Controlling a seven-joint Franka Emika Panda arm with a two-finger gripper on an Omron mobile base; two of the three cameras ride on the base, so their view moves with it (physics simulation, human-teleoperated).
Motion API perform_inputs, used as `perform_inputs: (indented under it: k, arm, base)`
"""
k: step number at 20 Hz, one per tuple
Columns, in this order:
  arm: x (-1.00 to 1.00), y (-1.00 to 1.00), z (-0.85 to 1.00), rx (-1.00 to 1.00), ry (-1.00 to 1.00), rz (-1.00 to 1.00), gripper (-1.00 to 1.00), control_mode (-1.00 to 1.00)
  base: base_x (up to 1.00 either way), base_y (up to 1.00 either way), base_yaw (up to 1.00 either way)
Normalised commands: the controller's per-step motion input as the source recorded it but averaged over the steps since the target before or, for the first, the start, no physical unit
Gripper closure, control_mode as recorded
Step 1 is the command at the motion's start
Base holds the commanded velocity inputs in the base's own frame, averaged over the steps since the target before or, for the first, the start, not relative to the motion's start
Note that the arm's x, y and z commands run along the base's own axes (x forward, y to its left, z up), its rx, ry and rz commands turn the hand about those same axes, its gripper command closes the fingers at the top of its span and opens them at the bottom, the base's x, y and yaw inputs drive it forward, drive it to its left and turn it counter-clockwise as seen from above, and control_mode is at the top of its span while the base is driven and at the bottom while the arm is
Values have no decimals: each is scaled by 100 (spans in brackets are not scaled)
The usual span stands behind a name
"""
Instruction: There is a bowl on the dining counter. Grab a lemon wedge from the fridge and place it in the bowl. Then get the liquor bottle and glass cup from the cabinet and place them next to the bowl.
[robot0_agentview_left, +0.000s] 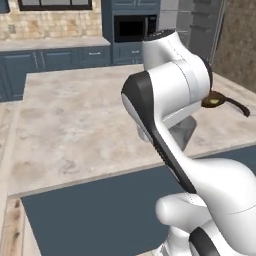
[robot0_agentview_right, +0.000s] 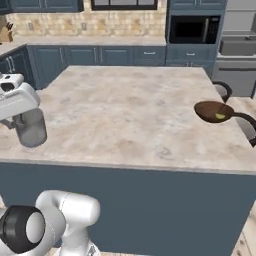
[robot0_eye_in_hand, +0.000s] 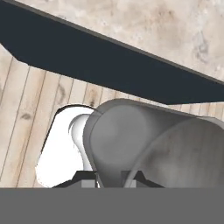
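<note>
End effector w/ glass cup

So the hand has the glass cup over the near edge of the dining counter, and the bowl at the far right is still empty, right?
Not quite: the bowl is not empty. The right base view shows the lemon wedge already lying in it. The rest holds: the hand is closed on the glass cup at the near edge of the dining counter, far from the bowl.
</note>
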Motion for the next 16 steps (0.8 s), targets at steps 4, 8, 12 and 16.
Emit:
perform_inputs:
  k: [4, 8, 12, 16]
  arm:
    - [0, 0, 0, 0, 0, 0, 100, 100]
    - [0, 0, 0, 0, 0, 0, 100, 100]
    - [0, 0, 0, 0, 0, 0, 100, 100]
    - [0, 0, 0, 0, 0, 0, 100, 100]
  base:
    - [0, -100, -8]
    - [6, -100, -3]
    - [9, -100, -1]
    - [28, -100, 0]
